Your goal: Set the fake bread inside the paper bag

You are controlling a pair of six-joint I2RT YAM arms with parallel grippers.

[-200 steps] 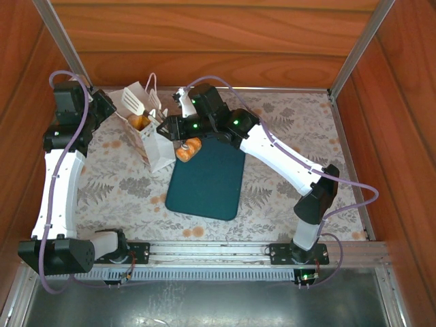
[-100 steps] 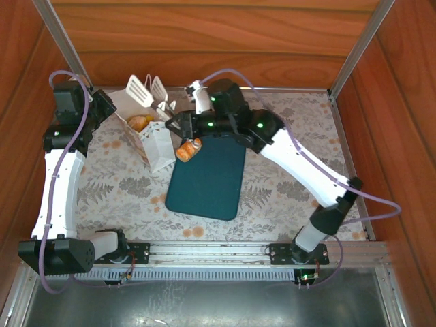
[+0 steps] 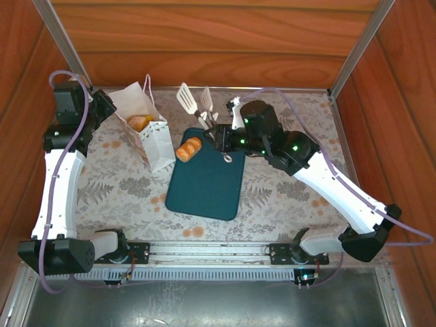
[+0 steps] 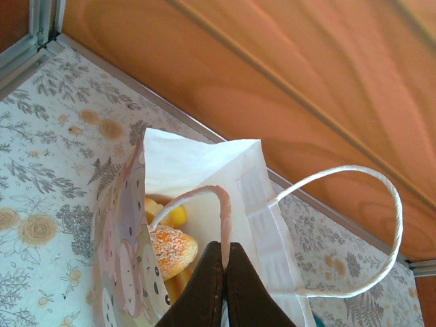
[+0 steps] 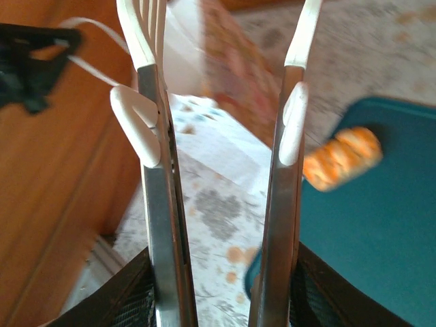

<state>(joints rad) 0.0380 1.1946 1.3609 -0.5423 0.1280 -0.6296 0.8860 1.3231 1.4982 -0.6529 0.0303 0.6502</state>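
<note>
We see one ridged orange roll (image 3: 188, 148) lying on the teal tray's (image 3: 204, 184) far-left corner, just beside the white printed paper bag (image 3: 155, 139), which stands upright and open, holding more orange pastries (image 4: 170, 248).

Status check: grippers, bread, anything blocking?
Left gripper shut on paper bag handle. Right gripper part open around tongs, tongs empty. One ridged roll on teal tray; more bread in bag. Path clear.

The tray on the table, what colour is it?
Plain dark teal, with no pattern; the tray shows best in the top external view.
</note>
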